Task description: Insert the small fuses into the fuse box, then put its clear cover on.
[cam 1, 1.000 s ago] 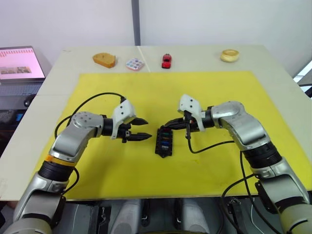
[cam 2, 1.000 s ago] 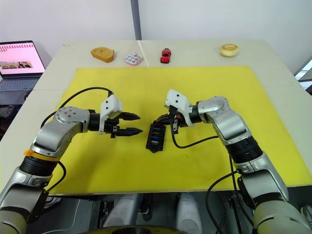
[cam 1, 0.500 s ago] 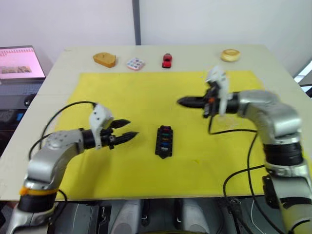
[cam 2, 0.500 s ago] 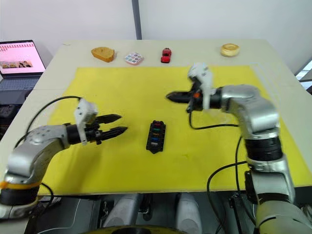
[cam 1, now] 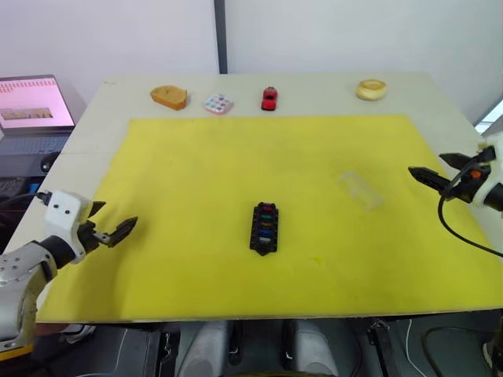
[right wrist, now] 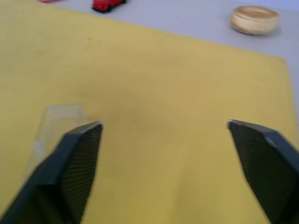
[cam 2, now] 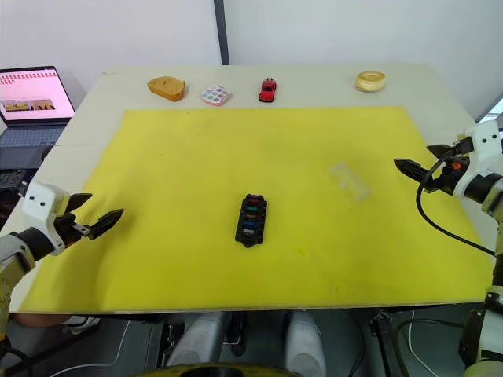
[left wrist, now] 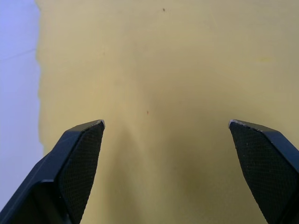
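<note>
Left eye: black rectangular slotted fuse box [cam 1: 264,228] mid yellow mat [cam 1: 196,157], coloured fuses [cam 1: 266,222] seated in it; clear plastic cover [cam 1: 360,190] lies apart, toward right gripper [cam 1: 434,168], fingers spread.
Left wrist: left gripper [left wrist: 166,125] splayed, empty, over mat.
Right wrist: cover near fingertip [right wrist: 77,154]; red toy car [right wrist: 107,4] beyond.

No text, label, brand, number or sign can be read anywhere. The laptop screen [cam 2: 30,88] beside the surface shows a pink page with a row of small pictures, but its lettering is too small to make out. The small pink tile [cam 1: 218,103] at the far edge carries coloured dots, no characters.
</note>
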Tool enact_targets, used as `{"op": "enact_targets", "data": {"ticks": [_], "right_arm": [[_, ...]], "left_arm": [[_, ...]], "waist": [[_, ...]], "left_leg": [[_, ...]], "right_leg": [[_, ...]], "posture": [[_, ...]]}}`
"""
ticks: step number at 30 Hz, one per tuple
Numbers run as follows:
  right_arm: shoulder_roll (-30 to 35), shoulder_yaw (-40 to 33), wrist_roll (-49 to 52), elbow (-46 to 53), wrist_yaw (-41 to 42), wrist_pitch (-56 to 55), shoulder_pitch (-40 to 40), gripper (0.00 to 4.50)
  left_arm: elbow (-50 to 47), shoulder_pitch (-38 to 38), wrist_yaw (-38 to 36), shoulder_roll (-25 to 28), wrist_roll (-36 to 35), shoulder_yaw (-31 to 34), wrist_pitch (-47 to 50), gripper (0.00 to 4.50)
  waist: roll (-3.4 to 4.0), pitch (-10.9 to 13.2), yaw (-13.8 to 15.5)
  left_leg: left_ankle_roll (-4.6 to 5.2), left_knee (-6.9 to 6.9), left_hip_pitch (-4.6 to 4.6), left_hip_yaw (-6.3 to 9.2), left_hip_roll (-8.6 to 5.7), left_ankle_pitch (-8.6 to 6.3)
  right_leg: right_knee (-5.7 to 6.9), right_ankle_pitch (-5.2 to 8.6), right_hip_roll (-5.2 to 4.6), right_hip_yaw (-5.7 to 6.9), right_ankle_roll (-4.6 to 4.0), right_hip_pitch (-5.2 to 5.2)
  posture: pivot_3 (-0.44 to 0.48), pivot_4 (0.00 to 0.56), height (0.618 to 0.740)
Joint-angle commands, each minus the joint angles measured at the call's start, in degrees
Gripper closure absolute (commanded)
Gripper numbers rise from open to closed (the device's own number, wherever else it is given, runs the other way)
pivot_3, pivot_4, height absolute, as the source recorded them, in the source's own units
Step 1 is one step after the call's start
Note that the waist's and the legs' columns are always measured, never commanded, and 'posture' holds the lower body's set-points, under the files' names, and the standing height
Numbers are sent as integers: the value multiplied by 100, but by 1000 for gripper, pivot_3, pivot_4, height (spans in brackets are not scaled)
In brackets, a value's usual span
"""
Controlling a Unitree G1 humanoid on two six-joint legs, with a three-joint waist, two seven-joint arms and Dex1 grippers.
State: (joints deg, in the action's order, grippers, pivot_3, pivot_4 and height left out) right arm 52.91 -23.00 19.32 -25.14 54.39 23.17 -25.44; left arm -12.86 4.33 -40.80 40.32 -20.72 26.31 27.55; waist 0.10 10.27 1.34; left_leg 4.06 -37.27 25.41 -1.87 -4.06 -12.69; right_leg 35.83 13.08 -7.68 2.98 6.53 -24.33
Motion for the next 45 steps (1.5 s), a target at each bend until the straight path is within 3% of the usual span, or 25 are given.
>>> {"op": "enact_targets", "data": {"ticks": [1,6,10,16,23,33,39,45], "right_arm": [[361,450,-456,-161,-201,50,-425,36],[745,2447,-507,981,758,2963,-2059,36],[350,3472,-1019,566,757,3460,-3255,36],[316,4770,-1385,678,1560,3505,-3517,36],[25,5388,-1990,-153,1914,2996,-3886,36],[-561,5519,-2414,-1178,2222,2784,-4239,36],[-689,5604,-2737,-1406,2326,2618,-4265,2790],[-926,5485,-2951,-1764,2190,2359,-4373,2843]], "left_arm": [[-30,-342,107,117,-103,126,-79,0],[-710,-1748,-657,760,-668,-1114,972,0],[-687,-2962,-1294,1003,-638,-2187,1211,0],[-600,-3992,-2312,1103,-777,-2959,1140,0],[-891,-4000,-2410,975,-724,-3218,1013,0],[-1396,-3402,-1734,772,-513,-3136,1013,0],[-1884,-3026,-1348,785,-758,-2848,1343,0],[-2311,-2760,-633,422,-904,-2780,1743,0]], "waist": [[0,0,-62],[14,7,-86],[9,6,-99],[7,8,-72],[8,11,-108],[9,11,-94],[9,11,-86],[9,11,-88]], "left_leg": [[0,3,1,0,0,0],[-4,2,19,2,3,3],[-1,9,20,3,1,1],[-19,2,83,5,-9,16],[-13,-51,103,-4,-8,19],[-16,-63,101,9,-2,21],[-18,-66,100,12,-4,20],[-24,-66,96,17,-3,22]], "right_leg": [[0,0,-1,0,0,-2],[3,1,-3,-1,-2,-22],[-8,0,1,5,-1,-22],[-16,-14,7,18,24,-37],[23,-14,23,23,27,-51],[30,-14,34,22,27,-44],[31,-15,36,22,27,-42],[31,-15,41,22,27,-35]], "posture": [[0,150,740],[0,150,740],[0,150,740],[0,150,740],[0,150,740],[0,150,740],[0,150,740],[0,150,740]]}}
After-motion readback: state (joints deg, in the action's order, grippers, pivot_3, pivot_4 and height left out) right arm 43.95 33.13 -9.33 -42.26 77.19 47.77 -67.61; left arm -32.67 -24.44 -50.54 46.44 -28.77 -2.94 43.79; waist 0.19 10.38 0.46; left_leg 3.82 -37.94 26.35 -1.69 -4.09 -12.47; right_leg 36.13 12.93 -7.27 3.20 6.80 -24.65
